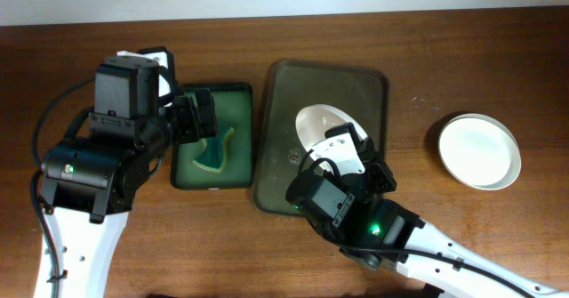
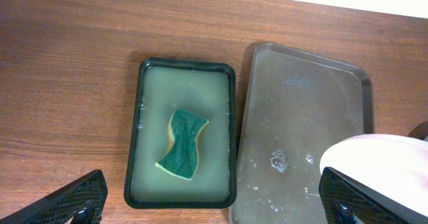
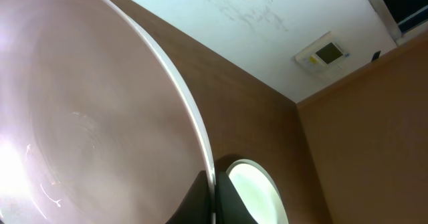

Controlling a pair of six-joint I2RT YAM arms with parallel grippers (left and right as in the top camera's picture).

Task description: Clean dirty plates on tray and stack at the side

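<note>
We see the wooden table (image 1: 444, 58) spanning the whole view. On it, near the middle, lies the dark grey tray (image 1: 356, 80), its bare surface marked with a few wet spots and smears. Just beside the tray's left edge sits a smaller black basin (image 1: 252, 138) filled with cloudy greenish water.

Well apart from the tray, on the right side of the table, we find a white plate (image 1: 478, 150) lying flat and alone.

A second plate (image 1: 322, 124) is over the tray, tilted up on edge. In the right wrist view its pale inner face fills the left part of the frame, with streaks showing near the lower left. We cannot tell whether its lower rim touches the tray.

The green sponge (image 2: 184, 144) lies in the basin's water, near the middle and slightly toward the tray side, pinched in at its waist.

The right gripper (image 1: 342, 145) is clamped on the tilted plate's rim, and in its wrist view the dark fingers (image 3: 194, 200) sit on either side of that rim at the bottom of the frame.

The left gripper (image 1: 203, 120) hangs above the basin holding nothing. Its fingertips (image 2: 80, 197) are spread wide, showing only at the two bottom corners of its wrist view.
</note>
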